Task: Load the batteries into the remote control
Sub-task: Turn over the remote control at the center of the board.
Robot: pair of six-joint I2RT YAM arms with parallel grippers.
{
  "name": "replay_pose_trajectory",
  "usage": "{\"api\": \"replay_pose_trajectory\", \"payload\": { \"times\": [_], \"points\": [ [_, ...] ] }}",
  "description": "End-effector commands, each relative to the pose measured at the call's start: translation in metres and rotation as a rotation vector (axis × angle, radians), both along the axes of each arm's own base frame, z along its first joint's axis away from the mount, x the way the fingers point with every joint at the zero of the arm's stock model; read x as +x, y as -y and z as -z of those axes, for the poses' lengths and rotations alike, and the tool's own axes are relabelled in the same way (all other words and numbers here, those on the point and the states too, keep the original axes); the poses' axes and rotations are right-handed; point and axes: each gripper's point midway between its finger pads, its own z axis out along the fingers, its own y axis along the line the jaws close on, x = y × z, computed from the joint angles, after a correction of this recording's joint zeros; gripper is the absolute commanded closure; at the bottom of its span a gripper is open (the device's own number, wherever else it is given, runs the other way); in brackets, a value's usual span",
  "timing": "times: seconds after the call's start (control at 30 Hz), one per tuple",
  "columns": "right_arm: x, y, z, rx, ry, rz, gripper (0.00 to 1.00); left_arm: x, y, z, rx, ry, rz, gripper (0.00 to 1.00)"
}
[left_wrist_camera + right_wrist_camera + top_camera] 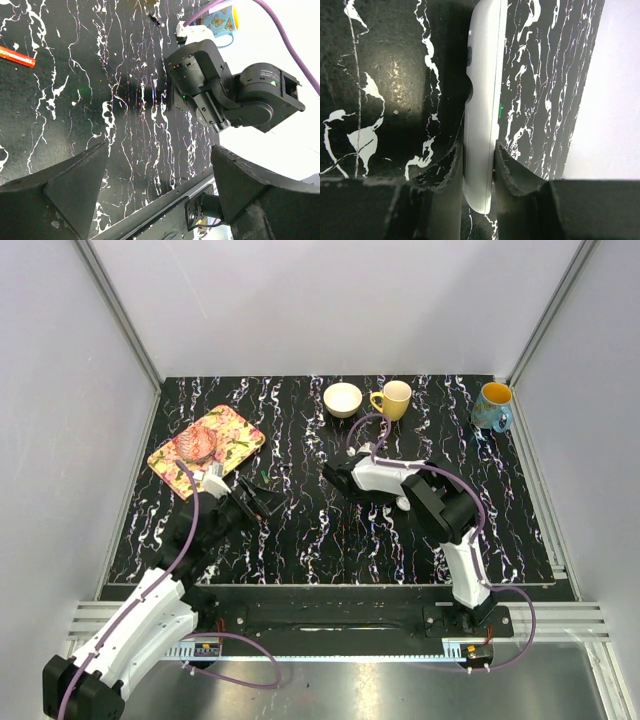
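Note:
The white remote control (482, 75) stands on its long edge on the black marbled table, with grey buttons on its left face. My right gripper (477, 150) is shut on its near end, one finger on each flat side. In the top view the right gripper (335, 478) is at the table's middle and the remote is hidden under it. My left gripper (260, 502) is open and empty, left of the right one and pointing toward it. In the left wrist view (157, 155) its fingers are spread wide. A thin red-orange cylinder (17, 56), perhaps a battery, lies on the table.
A floral tray (235, 435) holding a pinkish object sits at the far left. A cream bowl (343, 399), a yellow mug (394, 399) and a blue mug (492, 406) stand along the back. A small green bit (265, 477) lies nearby.

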Motion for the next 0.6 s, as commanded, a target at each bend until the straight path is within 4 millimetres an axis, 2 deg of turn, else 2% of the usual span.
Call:
{"api": "replay_pose_trajectory", "payload": {
  "times": [0.0, 0.23, 0.37, 0.4, 0.57],
  "points": [
    [0.011, -0.011, -0.006, -0.019, 0.015, -0.035, 1.0, 0.0, -0.003, 0.002, 0.013, 0.016, -0.012, 0.12],
    [-0.003, -0.025, 0.015, 0.047, -0.105, -0.072, 1.0, -0.001, -0.001, 0.006, 0.012, 0.007, 0.004, 0.12],
    [-0.009, -0.034, 0.02, 0.091, -0.142, -0.078, 0.87, -0.002, 0.0, 0.01, 0.015, -0.007, 0.013, 0.13],
    [-0.01, -0.036, 0.021, 0.098, -0.147, -0.081, 0.8, -0.003, 0.001, 0.012, 0.014, -0.01, 0.014, 0.13],
    [-0.015, -0.041, 0.025, 0.117, -0.171, -0.075, 0.65, -0.004, 0.001, 0.013, 0.014, -0.014, 0.019, 0.13]
  ]
}}
